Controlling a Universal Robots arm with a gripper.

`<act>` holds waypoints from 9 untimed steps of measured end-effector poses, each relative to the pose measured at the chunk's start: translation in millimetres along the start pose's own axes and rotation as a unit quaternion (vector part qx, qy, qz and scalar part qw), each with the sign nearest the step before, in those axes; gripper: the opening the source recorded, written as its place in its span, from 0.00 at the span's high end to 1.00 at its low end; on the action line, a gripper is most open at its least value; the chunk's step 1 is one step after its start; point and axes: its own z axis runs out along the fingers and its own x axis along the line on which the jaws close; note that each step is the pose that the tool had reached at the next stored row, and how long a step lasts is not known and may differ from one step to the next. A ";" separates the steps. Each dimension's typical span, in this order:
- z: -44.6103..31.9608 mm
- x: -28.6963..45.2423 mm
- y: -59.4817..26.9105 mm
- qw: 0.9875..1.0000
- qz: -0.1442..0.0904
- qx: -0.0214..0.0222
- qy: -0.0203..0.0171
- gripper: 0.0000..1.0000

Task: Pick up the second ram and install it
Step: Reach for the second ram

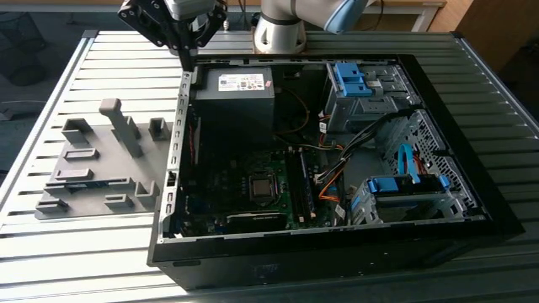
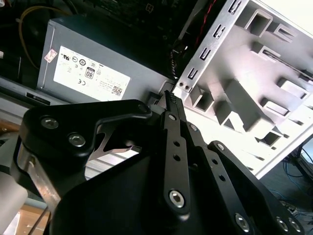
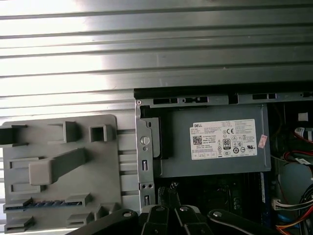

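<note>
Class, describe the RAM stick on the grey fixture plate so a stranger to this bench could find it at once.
Find the open black computer case; on the exterior view's left of it lies a grey fixture plate with raised blocks. In a low holder in the plate's camera-side half lies the RAM stick, a thin blue-green strip, the only coloured thing among grey blocks.

You have the fixture plate (image 1: pixel 97 136) on the table (image 1: pixel 84 252), at the exterior view's left of the case (image 1: pixel 337 259), the second ram (image 3: pixel 41 203) on it.
</note>
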 end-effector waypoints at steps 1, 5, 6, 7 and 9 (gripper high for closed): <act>0.0 0.7 0.0 1.000 0.000 0.000 0.000 0.89; 0.0 3.2 -0.2 1.000 0.000 0.000 0.000 0.89; 0.1 3.8 -0.3 1.000 0.000 0.000 0.000 0.89; 0.1 4.4 -0.3 1.000 0.000 0.000 0.000 0.89; 0.1 5.6 -0.4 1.000 0.000 0.000 0.000 0.89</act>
